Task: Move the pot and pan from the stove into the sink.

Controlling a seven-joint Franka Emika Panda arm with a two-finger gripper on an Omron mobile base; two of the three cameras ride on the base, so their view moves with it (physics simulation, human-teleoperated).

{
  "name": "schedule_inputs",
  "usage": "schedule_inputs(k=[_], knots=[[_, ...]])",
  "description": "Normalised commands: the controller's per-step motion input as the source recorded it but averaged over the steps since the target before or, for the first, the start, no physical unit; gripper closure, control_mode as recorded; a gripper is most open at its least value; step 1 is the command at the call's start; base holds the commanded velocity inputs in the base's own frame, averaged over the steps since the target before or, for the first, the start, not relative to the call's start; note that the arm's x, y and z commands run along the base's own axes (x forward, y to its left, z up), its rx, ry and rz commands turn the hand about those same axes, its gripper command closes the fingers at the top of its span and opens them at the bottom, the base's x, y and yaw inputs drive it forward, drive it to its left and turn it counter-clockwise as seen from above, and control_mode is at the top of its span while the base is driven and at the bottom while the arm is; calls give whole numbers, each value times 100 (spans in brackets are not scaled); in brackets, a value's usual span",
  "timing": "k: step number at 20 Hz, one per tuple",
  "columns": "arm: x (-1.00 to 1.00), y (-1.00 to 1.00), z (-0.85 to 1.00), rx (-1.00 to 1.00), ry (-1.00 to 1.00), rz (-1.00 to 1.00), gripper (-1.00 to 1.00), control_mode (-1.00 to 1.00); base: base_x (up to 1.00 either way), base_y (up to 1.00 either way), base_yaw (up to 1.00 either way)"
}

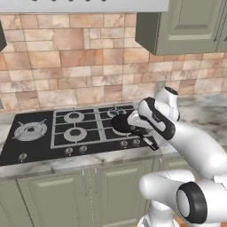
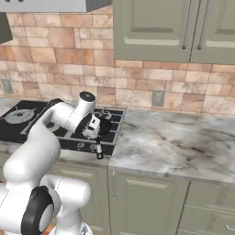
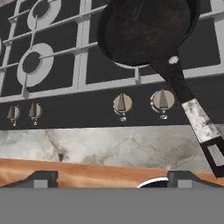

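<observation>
Nearest to the camera, the gripper (image 3: 112,177) hangs above the front edge of the stove (image 1: 40,142), its two fingertips (image 3: 43,178) set wide apart with nothing between them. On the counter (image 2: 183,142) the stove takes the left part, and marble continues to the right of it. At the right front burner of the stove sits the pan (image 3: 146,30), on the grates. Its handle (image 3: 199,122) points out over the stove's front edge, passing beside the knobs (image 3: 122,104) in the front row. Neither fingertip touches the handle.
</observation>
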Motion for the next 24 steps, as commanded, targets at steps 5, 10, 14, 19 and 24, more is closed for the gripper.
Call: schedule_inputs(k=[5, 10, 14, 19, 24], knots=[[0, 0, 0, 0, 0, 0, -100, 100, 4, -47, 2], [0, 0, 0, 0, 0, 0, -100, -100, 0, -42, 3], [12, 0, 0, 0, 0, 0, -100, -100, 0, 0, 0], [11, 0, -14, -3, 3, 8, -100, -100, 0, 0, 0], [6, 0, -15, -4, 0, 4, -100, -100, 0, 0, 0]])
